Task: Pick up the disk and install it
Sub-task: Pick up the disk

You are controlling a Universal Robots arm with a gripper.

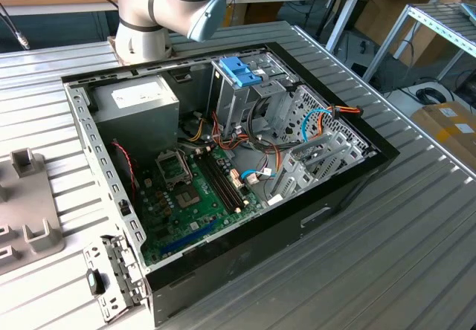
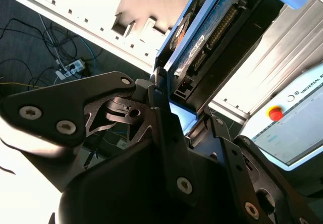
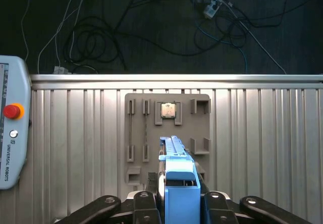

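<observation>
My gripper (image 3: 176, 206) is shut on the disk (image 3: 175, 176), held edge-on with its light-blue carrier facing the camera in the first wrist view. It hangs above the grey parts tray (image 3: 202, 115) on the ribbed metal table. In the second wrist view the disk (image 2: 207, 37) sticks out from between the black fingers (image 2: 164, 113), showing its dark underside, its connector row and the blue rail. The open computer case (image 1: 223, 159) lies on the table in the exterior view, with an upright metal drive cage (image 1: 238, 96) topped by a blue handle piece.
A small square chip (image 3: 168, 110) sits in the tray. A teach pendant (image 3: 12, 143) with a red button lies beside the tray. Cables (image 3: 101, 37) trail on the dark floor past the table edge. The arm's base (image 1: 141, 18) stands behind the case.
</observation>
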